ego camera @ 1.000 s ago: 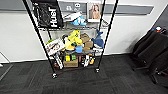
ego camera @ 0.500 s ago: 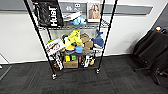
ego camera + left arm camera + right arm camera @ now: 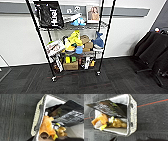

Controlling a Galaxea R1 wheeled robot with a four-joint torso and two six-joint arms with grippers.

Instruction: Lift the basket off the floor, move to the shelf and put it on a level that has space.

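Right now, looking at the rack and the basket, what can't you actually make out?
- Rack above the highest visible shelf: cut off by the head view's upper edge, so free room there can't be judged.
- Basket contents: a dark glossy packet covers part of the inside in both wrist views.
- Lower-tier items: too blurred to identify.
- Whether the basket is lifted off the floor: unclear.

- Basket (image 3: 37,119) seen from above, over dark carpet (image 3: 13,116); woven cream side with a dark handle (image 3: 40,117)
- White lining (image 3: 52,101) showing inside
- Orange plush (image 3: 46,127) leaning at the rim; glossy black bag (image 3: 70,112) lying across the contents; yellow toy (image 3: 61,132) beside the plush
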